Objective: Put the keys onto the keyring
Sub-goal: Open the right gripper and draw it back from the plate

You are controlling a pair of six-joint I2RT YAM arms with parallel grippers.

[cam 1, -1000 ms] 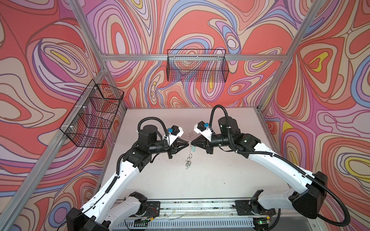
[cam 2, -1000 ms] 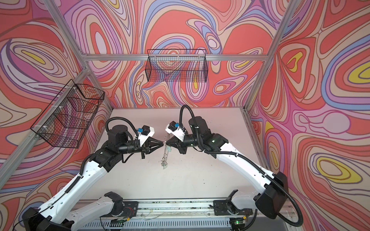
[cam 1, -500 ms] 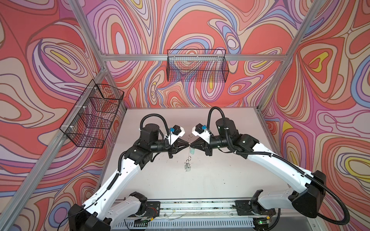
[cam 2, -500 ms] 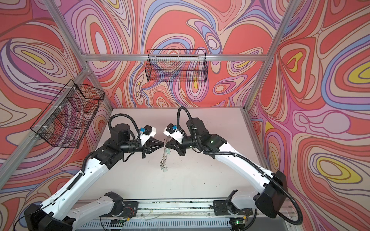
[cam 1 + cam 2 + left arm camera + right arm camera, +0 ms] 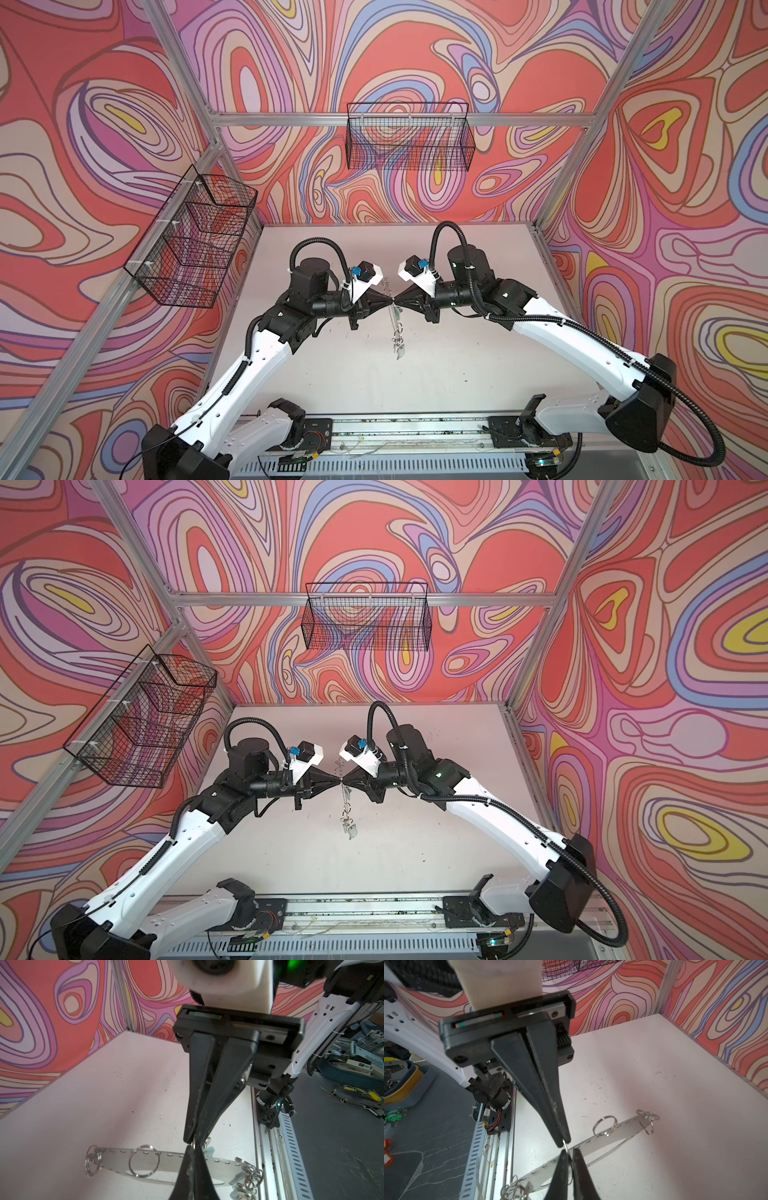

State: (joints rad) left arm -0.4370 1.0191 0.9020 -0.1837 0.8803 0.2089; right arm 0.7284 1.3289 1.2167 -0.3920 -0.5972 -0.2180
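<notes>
Both hands still tip to tip as a second ago, left hand closed tight on the rim of the keyring, right hand all but closed on the same spot, keyring held edge-on above the table, keys bunched at one end.

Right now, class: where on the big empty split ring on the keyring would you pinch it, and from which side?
Pinch the arc of the big split ring that stands clear beyond the rim of the keyring, coming in from that outer edge, jaws closing across the wire. The rest of the loop crosses the flat plate, probably too flush for a fingertip.
</notes>
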